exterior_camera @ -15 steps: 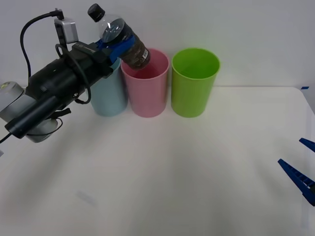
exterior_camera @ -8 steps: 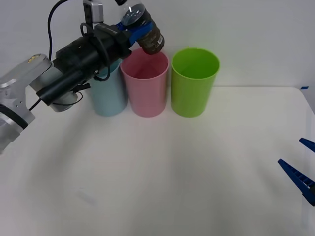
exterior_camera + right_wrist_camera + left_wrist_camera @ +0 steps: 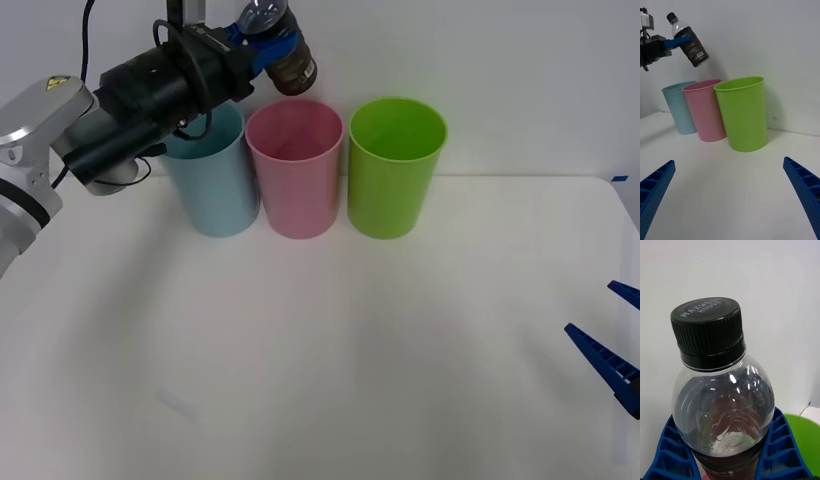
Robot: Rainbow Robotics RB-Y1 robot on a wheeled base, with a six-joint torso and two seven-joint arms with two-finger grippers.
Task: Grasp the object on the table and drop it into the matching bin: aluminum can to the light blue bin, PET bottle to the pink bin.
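Note:
My left gripper (image 3: 268,45) is shut on the PET bottle (image 3: 290,65), a small clear bottle with a dark brown label and a black cap (image 3: 707,328). It holds the bottle tilted in the air, above the pink bin (image 3: 295,170) near that bin's rim on the light blue bin's side. The light blue bin (image 3: 210,180) stands left of the pink one. In the right wrist view the bottle (image 3: 692,43) hangs high over the pink bin (image 3: 705,110) and the light blue bin (image 3: 677,108). Blue fingers (image 3: 778,450) clasp the bottle (image 3: 726,408) on both sides. My right gripper (image 3: 612,340) waits open at the table's right edge.
A green bin (image 3: 395,165) stands right of the pink one, all three in a row at the back of the white table (image 3: 330,350). A white wall rises behind the bins.
My left arm has shifted the bottle above the pink bin, keeping it at about the same height. The right arm stayed still.

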